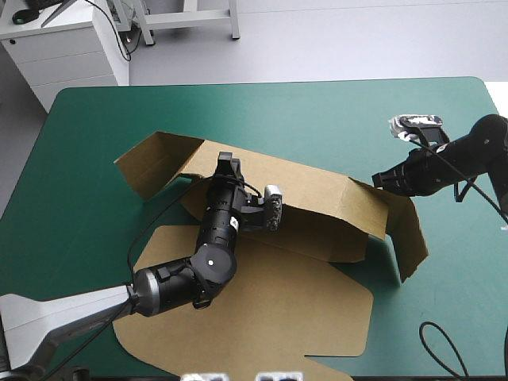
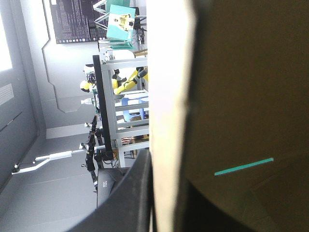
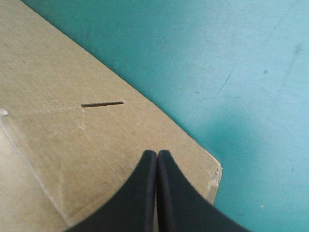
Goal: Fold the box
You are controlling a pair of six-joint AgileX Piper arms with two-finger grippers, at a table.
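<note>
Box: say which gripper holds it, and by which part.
The left gripper pinches the box by the top edge of its raised long wall; the right gripper, shut, holds nothing.

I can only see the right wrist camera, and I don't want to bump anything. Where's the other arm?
Observer: The left gripper is at the middle of the box, up at the top edge of its raised wall.
Operator: Is it holding the wall?
Observer: Yes. In the left wrist view the wall's edge sits between its fingers.
Operator: Is the rest of the box standing up too?
Observer: No. The big near panel lies flat on the table.
</note>
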